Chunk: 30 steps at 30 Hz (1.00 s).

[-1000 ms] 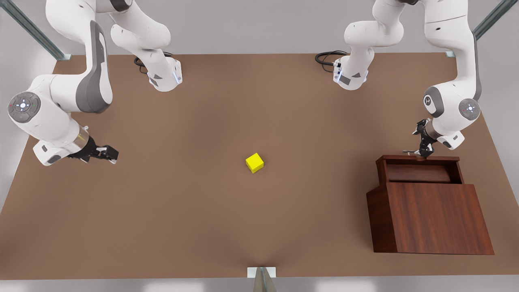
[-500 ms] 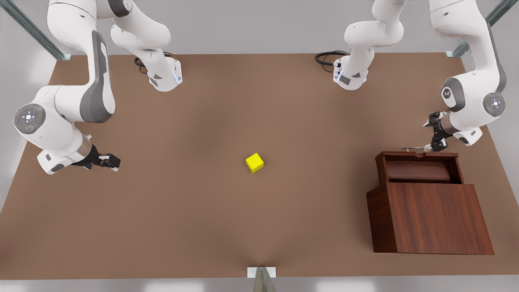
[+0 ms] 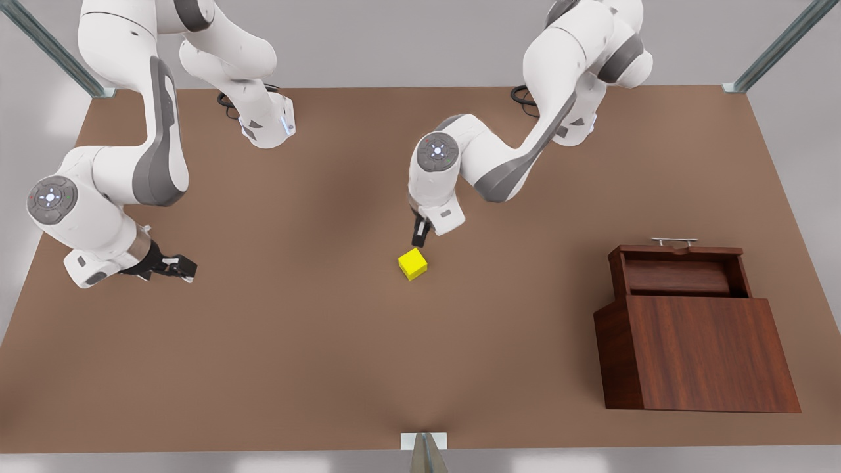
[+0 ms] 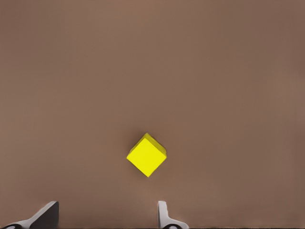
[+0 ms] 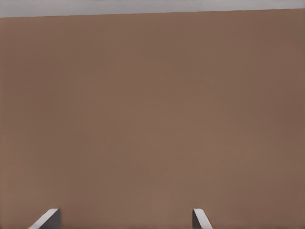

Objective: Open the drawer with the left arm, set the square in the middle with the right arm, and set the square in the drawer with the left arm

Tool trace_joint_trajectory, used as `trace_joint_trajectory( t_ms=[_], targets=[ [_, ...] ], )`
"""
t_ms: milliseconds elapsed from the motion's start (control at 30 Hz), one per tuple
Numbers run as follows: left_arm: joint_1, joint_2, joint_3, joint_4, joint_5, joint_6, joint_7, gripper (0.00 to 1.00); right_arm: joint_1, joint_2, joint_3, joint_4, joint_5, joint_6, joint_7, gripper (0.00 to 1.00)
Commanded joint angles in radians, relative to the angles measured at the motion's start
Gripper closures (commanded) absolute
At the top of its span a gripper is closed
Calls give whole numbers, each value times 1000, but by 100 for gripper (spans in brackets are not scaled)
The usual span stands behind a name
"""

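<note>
Matte brown tabletop (image 3: pixel 315 341) bears glossy yellow square (image 3: pixel 412 264).

no readable text, label, brand or number appears on anything here. the arms carry small marks and lit dots on their joint covers, too small to read as signs.

The plain matte brown worktop (image 3: pixel 315 341) carries a small bright yellow cube (image 3: pixel 412 263) near its centre. A boxy cabinet of dark reddish-brown wood (image 3: pixel 700 351) stands near the front view's right edge, its shallow drawer (image 3: pixel 677 272) pulled open, silver bar handle (image 3: pixel 674 242) outward.
</note>
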Motion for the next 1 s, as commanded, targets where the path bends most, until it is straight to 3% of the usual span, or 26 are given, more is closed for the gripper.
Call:
trace_joint_trajectory(
  t_ms=[0, 67, 133, 267, 367, 967],
  targets=[
    [1, 0, 0, -17, 61, 32, 78, 0, -2, 0, 0, 0, 0, -1, -2, 0],
    [9, 11, 0, -40, 61, 70, 449, 0, -2, 2, 0, 4, 0, 2, 1, 0],
    [12, 26, 0, -58, 46, 74, 520, 0, -5, 2, 0, 1, -2, 0, -5, 0],
    [15, 21, 76, -137, -45, 181, -573, 0, -11, 2, -3, 3, -2, 0, -8, 0],
    [1, 49, 107, -150, -40, 248, -808, 0, -11, 3, -6, 3, 0, 3, -8, 0],
    [-89, 178, 107, -131, -52, 365, -864, 0, -8, 15, -6, 1, 6, 6, -6, 0]
  ],
)
